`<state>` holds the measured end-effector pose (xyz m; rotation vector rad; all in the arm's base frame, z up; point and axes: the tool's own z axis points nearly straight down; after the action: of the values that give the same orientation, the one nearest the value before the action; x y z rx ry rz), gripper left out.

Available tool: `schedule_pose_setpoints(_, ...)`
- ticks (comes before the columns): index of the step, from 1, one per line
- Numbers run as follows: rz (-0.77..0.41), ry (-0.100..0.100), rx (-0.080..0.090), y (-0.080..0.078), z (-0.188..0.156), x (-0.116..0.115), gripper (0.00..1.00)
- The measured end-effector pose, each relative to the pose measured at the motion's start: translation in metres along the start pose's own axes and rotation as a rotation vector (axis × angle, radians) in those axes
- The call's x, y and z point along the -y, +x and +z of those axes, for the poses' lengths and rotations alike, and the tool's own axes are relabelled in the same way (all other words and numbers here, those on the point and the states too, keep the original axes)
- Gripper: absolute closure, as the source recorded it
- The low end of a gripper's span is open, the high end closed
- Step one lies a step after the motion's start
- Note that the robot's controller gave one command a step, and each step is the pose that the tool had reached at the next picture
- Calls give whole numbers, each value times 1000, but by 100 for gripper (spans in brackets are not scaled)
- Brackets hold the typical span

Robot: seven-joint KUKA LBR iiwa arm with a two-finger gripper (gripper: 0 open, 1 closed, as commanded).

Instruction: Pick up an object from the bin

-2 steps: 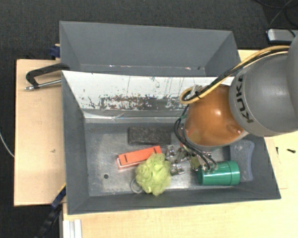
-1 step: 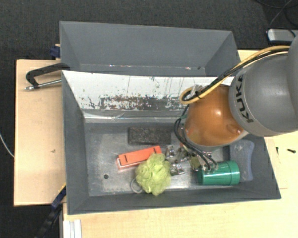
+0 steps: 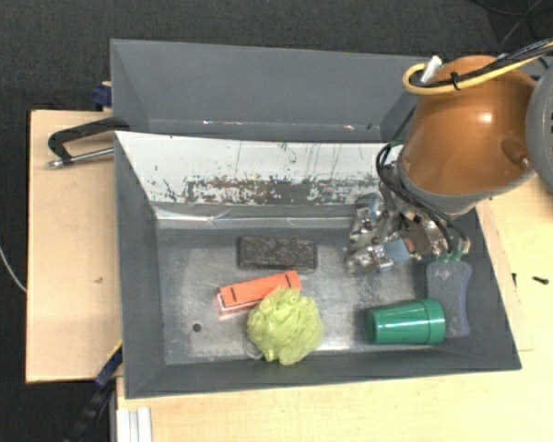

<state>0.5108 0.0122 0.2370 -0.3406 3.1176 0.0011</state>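
First, along the front wall of the grey bin [image 3: 136,284] lay a yellow-green mesh puff [image 3: 284,325] and, to its right, a dark green cylinder [image 3: 404,323] on its side. A pale translucent bottle [image 3: 452,288] sat just beside the cylinder's right end. An orange flat block [image 3: 255,291] touched the puff's far side. Beyond it lay a dark rectangular block [image 3: 276,251]. The gripper [image 3: 373,247] hung right of that block, behind the cylinder and nearest the bottle; whether it was open or closed could not be told.
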Motion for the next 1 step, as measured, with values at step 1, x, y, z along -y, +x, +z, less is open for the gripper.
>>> schedule_pose_setpoints(1, 0, 0, 0, 0, 0, 0, 0)
